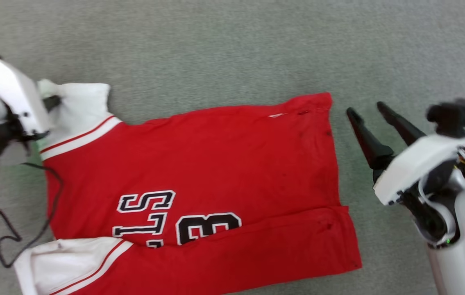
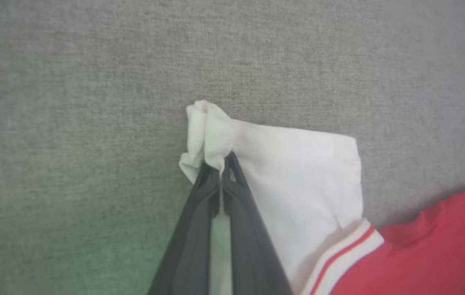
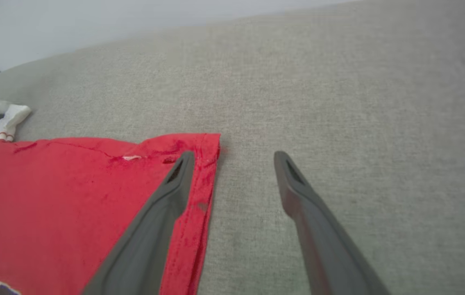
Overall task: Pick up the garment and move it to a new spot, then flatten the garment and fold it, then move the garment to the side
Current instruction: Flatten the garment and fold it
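hidden: in the head view the left gripper [image 1: 53, 102] sits mostly behind its own white wrist housing [image 1: 11, 90]; one dark finger stub shows.
covered: a near strip of the red basketball jersey [image 1: 224, 164], white-lined with white-and-red striped trim, is folded up over the lower part of the black white-outlined lettering [image 1: 146, 213]. "s", "t" and a "3" can be read, the rest cannot.
cut off: the jersey's near-left corner runs off the bottom edge of the head view.
blur: the right arm's wrist is smeared in the head view; detail there cannot be made out.
jersey position: lying on the grey woven fabric surface [image 1: 232, 45], shoulders to the left, hem to the right.
jersey condition: mostly flat; white lining turned out at both left corners; small white tag [image 1: 277, 115] near the far right corner.
left gripper state: in the left wrist view, fingers pinched together on the bunched white tip of the jersey's far-left corner.
right gripper [image 1: 364, 107] state: fingers spread wide, nothing between them, just right of the hem's far corner. in the right wrist view one finger overlaps the hem edge; contact cannot be told.
cable: thin black cable [image 1: 7, 233] loops on the surface at left, running along the jersey's left edge.
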Tool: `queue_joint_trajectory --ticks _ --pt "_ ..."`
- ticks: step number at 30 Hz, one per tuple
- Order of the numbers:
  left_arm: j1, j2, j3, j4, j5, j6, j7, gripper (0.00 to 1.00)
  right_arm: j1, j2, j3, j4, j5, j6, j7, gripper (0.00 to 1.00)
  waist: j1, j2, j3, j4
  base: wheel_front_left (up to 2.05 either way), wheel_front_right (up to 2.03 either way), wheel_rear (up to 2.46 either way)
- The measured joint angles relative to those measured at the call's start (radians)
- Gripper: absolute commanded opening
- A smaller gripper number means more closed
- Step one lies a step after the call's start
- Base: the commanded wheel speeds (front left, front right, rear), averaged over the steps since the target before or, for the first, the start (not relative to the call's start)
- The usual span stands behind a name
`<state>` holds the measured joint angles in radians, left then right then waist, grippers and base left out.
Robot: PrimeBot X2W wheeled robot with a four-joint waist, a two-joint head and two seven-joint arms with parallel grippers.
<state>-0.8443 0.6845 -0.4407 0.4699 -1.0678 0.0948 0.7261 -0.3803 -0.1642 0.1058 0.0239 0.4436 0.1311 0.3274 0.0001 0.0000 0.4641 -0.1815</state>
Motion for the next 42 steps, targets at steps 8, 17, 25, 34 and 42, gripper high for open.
queue_joint_trajectory --ticks 8,17,25,34,42 --pt "-0.032 -0.059 -0.010 -0.050 0.036 -0.033 -0.102 0.00 -0.175 -0.074 0.038 0.138 0.059 0.000 0.347 1.00 0.0000 0.0000 -0.013 0.094 0.00 0.00 0.00" --pt "-0.037 -0.096 -0.026 -0.105 0.054 -0.042 -0.159 0.00 -0.311 -0.093 0.055 0.317 0.063 0.000 0.541 0.69 -0.0002 0.0000 0.020 0.169 0.00 0.00 0.00" --pt "-0.012 -0.098 -0.022 -0.104 0.055 -0.051 -0.200 0.00 -0.329 -0.105 0.070 0.342 0.076 0.000 0.556 0.00 0.0000 0.0000 -0.009 0.186 0.00 0.00 0.00" --pt "0.110 -0.086 0.008 -0.124 0.059 -0.048 -0.315 0.00 -0.253 -0.123 0.030 0.278 0.074 0.000 0.445 0.00 -0.0001 0.0000 -0.129 0.192 0.00 0.00 0.00" --pt "0.390 -0.073 0.077 -0.228 -0.002 0.014 -0.436 0.00 -0.019 -0.107 -0.021 0.175 0.083 0.000 0.375 0.00 -0.0002 0.0000 -0.269 0.199 0.00 0.00 0.00"
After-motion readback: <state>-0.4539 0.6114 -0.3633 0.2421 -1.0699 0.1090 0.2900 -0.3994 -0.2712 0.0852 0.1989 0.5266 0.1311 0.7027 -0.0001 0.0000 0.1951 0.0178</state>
